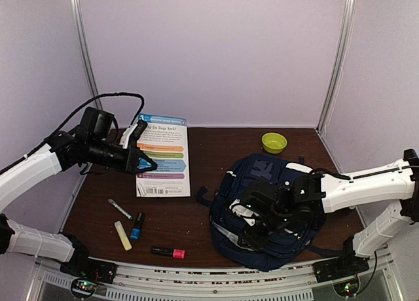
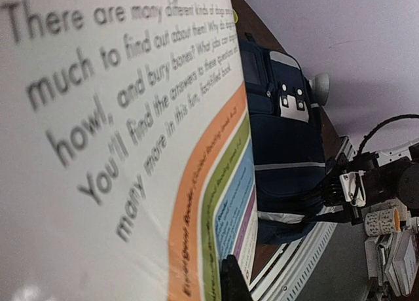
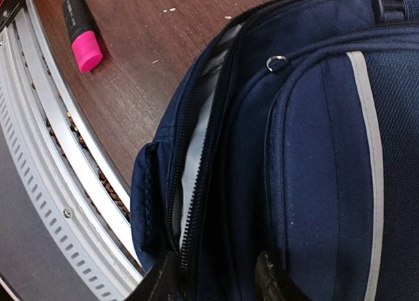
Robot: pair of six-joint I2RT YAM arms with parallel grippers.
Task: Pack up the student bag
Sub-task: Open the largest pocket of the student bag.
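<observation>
One bag (image 1: 265,173) lies flat on the worktop (image 1: 216,150), right near side, with its long axis near–far and its zip opening facing near-left. Left hand (image 1: 149,163) is clamped on the one book (image 1: 167,150), far left. Right hand (image 3: 213,278) straddles the bag's zip edge, can't tell if gripping; also four markers (image 1: 137,226) near left and one bowl (image 1: 274,142) far right.

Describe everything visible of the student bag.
The student bag is a large navy fabric backpack lying on the right half of the brown table, front facing up. White reflective stripes run down its front pockets, and a white patch sits near its top. The main zipper is open, showing light grey lining; a small metal ring hangs at a pocket seam. The right claw straddles the open zipper edge, a finger on either side of the fabric; whether it grips is unclear.
</observation>
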